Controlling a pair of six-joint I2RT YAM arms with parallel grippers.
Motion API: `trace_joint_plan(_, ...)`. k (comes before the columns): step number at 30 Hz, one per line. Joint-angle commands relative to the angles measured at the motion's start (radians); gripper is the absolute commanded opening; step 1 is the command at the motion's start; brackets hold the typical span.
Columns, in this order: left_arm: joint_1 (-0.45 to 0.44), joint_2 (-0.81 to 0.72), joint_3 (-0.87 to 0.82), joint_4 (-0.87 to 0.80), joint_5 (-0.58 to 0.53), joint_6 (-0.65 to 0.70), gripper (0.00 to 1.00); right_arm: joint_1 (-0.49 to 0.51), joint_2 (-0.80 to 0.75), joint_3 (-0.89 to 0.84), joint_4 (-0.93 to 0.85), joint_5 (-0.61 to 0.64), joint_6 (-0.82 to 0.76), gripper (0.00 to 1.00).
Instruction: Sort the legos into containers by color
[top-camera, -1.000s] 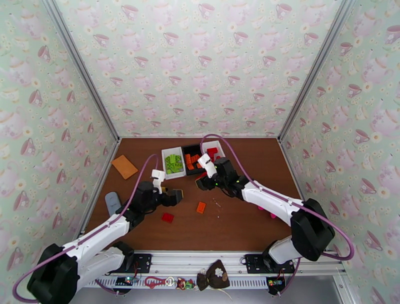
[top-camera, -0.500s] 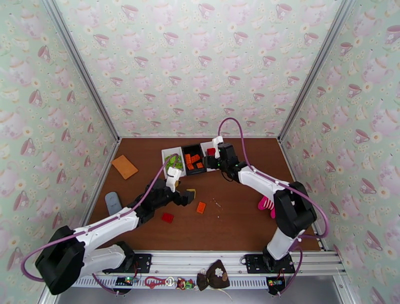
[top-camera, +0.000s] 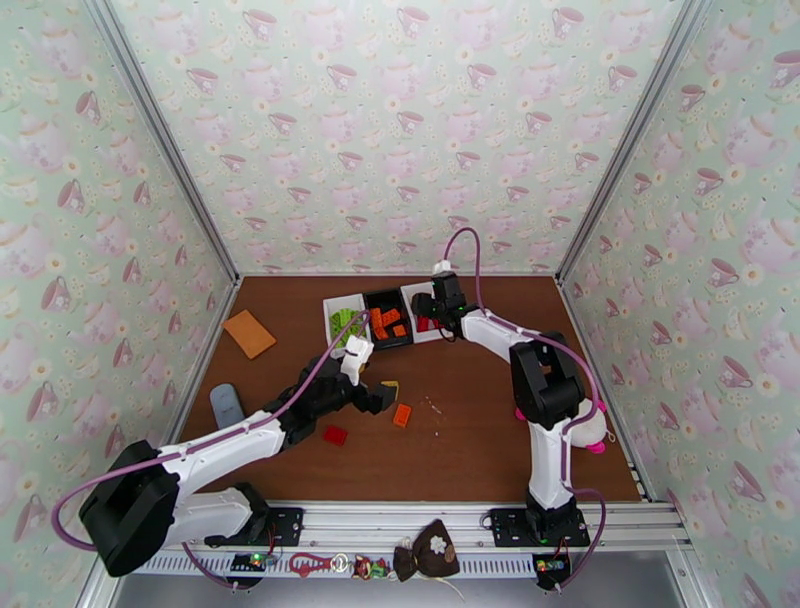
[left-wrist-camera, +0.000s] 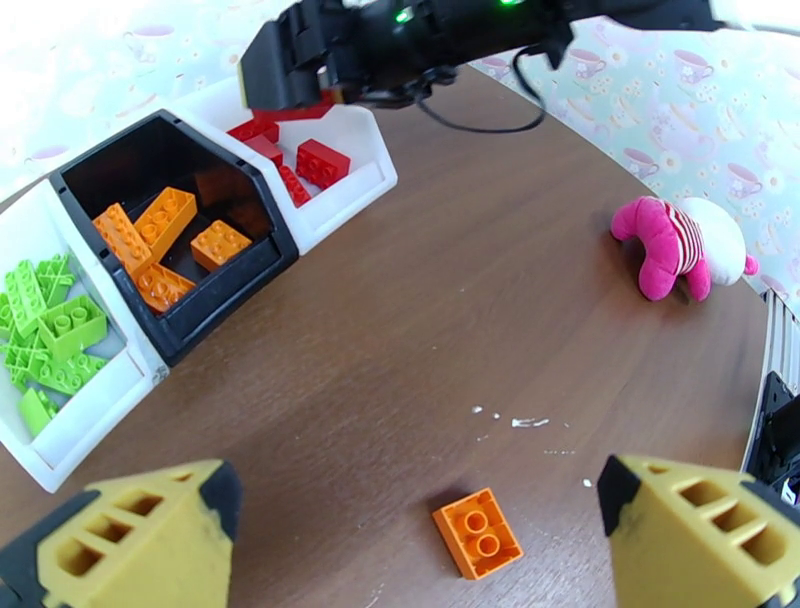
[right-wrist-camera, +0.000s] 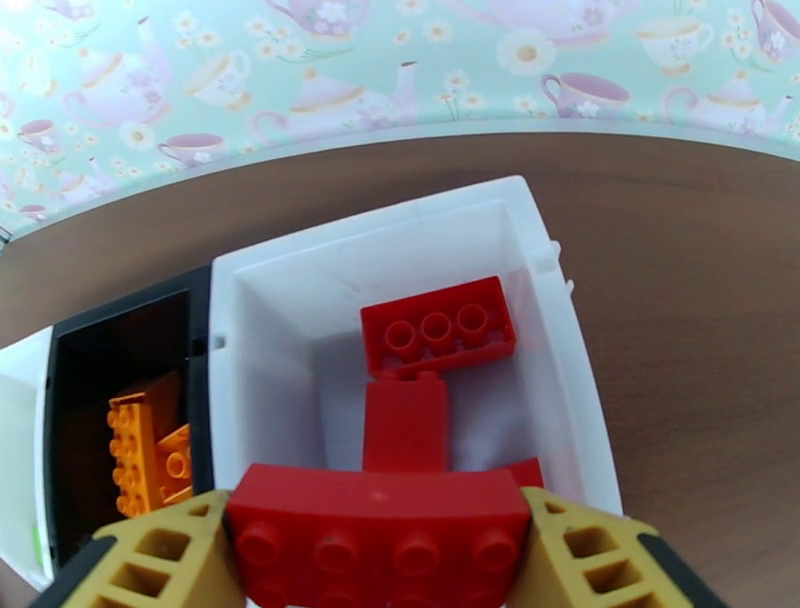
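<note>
From above, my left pincer (top-camera: 383, 397) hangs low over the table (top-camera: 480, 430), just beside an orange brick (top-camera: 402, 415). A stray red brick (top-camera: 335, 435) lies near it, toward my base. My right pincer (top-camera: 428, 306) reaches over the right white bin (top-camera: 422, 337). This bin stands touching the black bin (top-camera: 385, 300), with the left white bin (top-camera: 338, 303) on the far side of that.

At my left wrist, the left pincer (left-wrist-camera: 412, 495) stands wide and holds nothing. The orange brick (left-wrist-camera: 478, 532) lies flat between the fingers (left-wrist-camera: 130, 540), slightly toward the right one. Beyond it the sorting looks tidy: green bricks in the left white bin (left-wrist-camera: 90, 440), orange in the black bin (left-wrist-camera: 240, 285), red in the right white bin (left-wrist-camera: 350, 195).

At my right wrist, the right pincer (right-wrist-camera: 378, 565) is clamped on a long red brick (right-wrist-camera: 380, 515), studs up. It hovers above the right white bin (right-wrist-camera: 560, 330), where other red bricks (right-wrist-camera: 437, 335) already lie.

I judge the job nearly done. Three bricks are left, as far as I see. The long red one needs only releasing, the orange one needs a short descent and a pinch, and the stray red one comes after.
</note>
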Motion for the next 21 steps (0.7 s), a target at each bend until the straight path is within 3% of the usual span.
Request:
trace_joint_plan(1,-0.004,-0.001,0.041,-0.008,-0.025,0.029,1.00,-0.002,0.004,0.041,0.011,0.027,0.017,0.56)
trace_joint_plan(6,-0.006,-0.039,0.070,-0.092,-0.079,0.035,1.00,-0.001,-0.076,-0.024,0.040,0.027,-0.013,0.72)
trace_joint_plan(14,-0.010,-0.120,0.126,-0.360,-0.171,-0.009,1.00,0.000,-0.252,-0.189,0.056,-0.077,-0.067,0.89)
trace_joint_plan(21,-0.012,-0.193,0.169,-0.652,-0.327,-0.156,1.00,0.014,-0.420,-0.338,0.063,-0.177,-0.143,0.92)
